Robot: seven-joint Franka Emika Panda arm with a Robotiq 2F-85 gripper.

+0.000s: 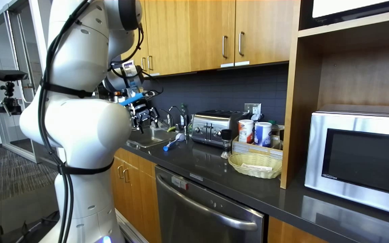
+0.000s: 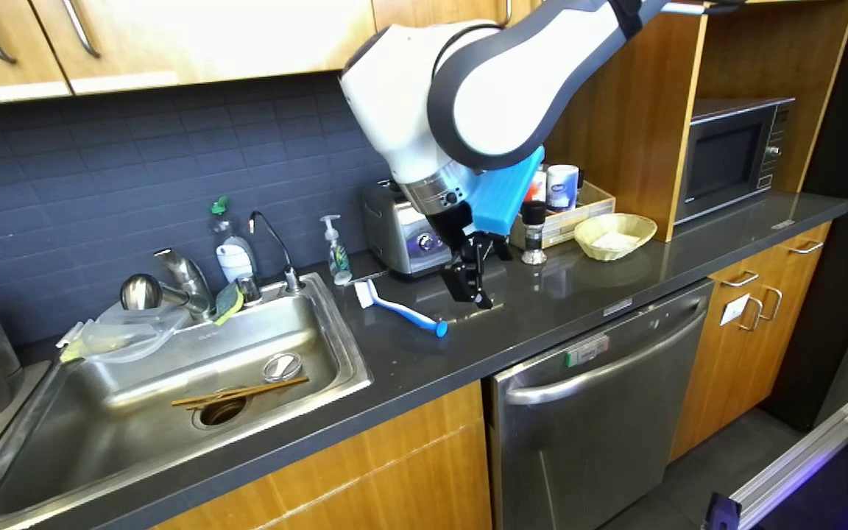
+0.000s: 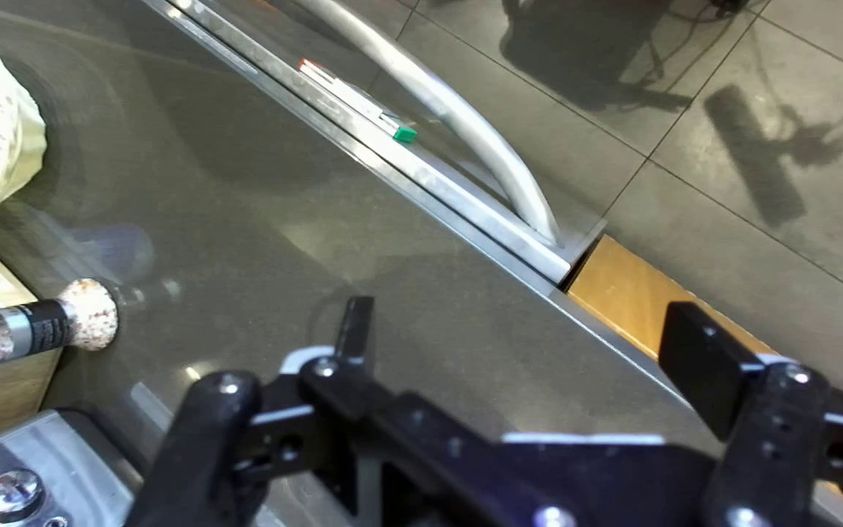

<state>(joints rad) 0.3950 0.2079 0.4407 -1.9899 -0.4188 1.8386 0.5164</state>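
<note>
In an exterior view, left to right: the brush (image 2: 411,314) lies on the counter (image 2: 542,305), left of your gripper (image 3: 527,344) and lower, not touching. Long axis slants: white head (image 2: 364,294) farther from your gripper, blue handle end (image 2: 440,328) pointing to its side and the counter front. Your jaws stand wide, nothing between. Right of them, apart: upright grinder (image 2: 534,234).

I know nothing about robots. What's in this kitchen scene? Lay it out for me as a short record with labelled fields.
End effector: open and empty, above the dark counter
Beside the sink: blue-and-white brush, lying on the counter
In the sink: wooden sticks
Appliances: steel toaster; microwave, shut
Upright on the counter: black-topped grinder
Basket: pale, woven, with a white item inside
</note>
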